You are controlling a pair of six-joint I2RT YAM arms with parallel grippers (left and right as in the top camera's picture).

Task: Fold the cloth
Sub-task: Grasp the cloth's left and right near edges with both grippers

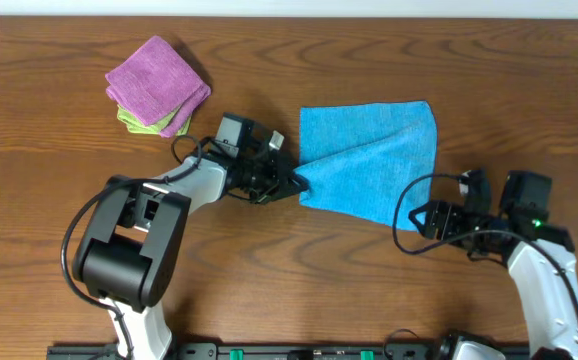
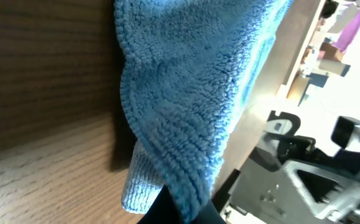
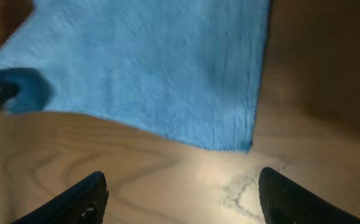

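**A:** While the cloth (image 1: pixel 369 160) lies spread on the surface (image 1: pixel 49 150), your left pincer (image 1: pixel 295 183) is clamped on its left edge.

**B:** Drag too fast and that bite could slip. Your right pincer (image 3: pixel 180 202) gapes wide and empty by the near corner, pinning nothing.

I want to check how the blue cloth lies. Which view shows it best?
Overhead: the whole cloth shows, with the left gripper pinching its edge. The left wrist view shows only that bunched edge close up; the right wrist view shows its near part, blurred.
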